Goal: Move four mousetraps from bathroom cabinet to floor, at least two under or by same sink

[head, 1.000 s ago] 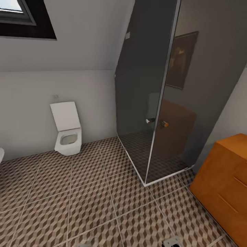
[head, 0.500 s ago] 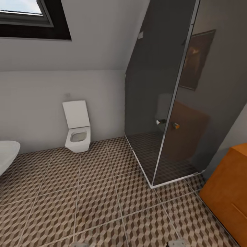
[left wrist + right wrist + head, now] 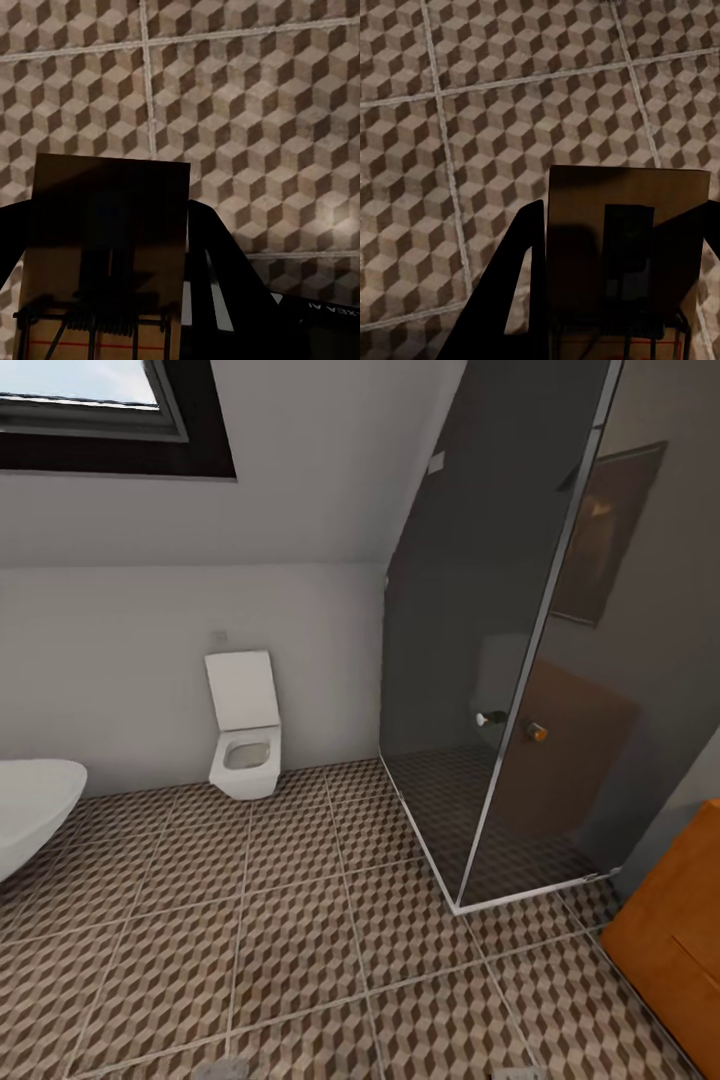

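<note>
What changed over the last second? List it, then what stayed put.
Only the head view turned to the left: the toilet, shower enclosure and cabinet slid right in the picture, and the white bathroom sink came into sight at its left edge. None of these things moved on the bathroom floor. Nothing was visibly picked up or let go.

View swung left; more sink (image 3: 35, 805) visible.
</note>
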Motion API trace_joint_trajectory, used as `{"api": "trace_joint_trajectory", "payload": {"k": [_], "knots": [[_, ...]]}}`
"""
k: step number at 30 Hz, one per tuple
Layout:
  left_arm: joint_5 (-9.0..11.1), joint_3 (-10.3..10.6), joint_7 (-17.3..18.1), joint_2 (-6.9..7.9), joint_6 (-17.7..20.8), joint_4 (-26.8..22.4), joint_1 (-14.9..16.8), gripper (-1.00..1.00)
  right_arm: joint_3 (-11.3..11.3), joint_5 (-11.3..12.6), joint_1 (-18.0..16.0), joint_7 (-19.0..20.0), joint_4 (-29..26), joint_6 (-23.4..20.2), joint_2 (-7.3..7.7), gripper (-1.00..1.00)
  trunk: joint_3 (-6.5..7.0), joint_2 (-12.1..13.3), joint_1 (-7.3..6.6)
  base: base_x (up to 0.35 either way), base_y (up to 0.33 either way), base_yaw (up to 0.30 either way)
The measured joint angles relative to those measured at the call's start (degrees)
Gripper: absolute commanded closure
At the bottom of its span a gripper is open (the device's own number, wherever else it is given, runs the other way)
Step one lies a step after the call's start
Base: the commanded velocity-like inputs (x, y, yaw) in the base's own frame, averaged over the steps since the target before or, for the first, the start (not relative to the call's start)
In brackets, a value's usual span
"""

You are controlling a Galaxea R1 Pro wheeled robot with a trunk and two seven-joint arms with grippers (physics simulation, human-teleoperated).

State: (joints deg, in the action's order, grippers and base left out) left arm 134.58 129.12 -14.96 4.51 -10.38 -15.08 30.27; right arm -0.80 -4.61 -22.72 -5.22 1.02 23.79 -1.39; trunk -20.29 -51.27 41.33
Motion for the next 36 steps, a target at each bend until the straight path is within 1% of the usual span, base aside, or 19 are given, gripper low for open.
{"api": "trace_joint_trajectory", "payload": {"k": [6, 15, 36], "knots": [[0.0, 0.01, 0.01, -0.13, -0.01, 0.06, 0.0, 1.0, -0.01, 0.03, 0.02, 0.0, -0.03, 0.08, 0.03, 1.0, 0.0, 0.0, 0.0, 0.0, 0.0, 0.147], [0.0, 0.02, 0.01, -0.2, 0.01, 0.0, 0.0, 1.0, 0.06, -0.36, 0.02, 0.5, -0.06, 0.18, 0.23, 1.0, 0.0, 0.0, 0.0, 0.0, 0.0, 0.073], [0.0, 0.06, 0.1, -0.32, 0.01, -0.2, 0.0, 1.0, 0.07, -0.44, 0.02, 0.54, -0.05, 0.19, 0.06, 1.0, 0.0, 0.0, 0.0, 0.0, 0.0, 0.275]]}}
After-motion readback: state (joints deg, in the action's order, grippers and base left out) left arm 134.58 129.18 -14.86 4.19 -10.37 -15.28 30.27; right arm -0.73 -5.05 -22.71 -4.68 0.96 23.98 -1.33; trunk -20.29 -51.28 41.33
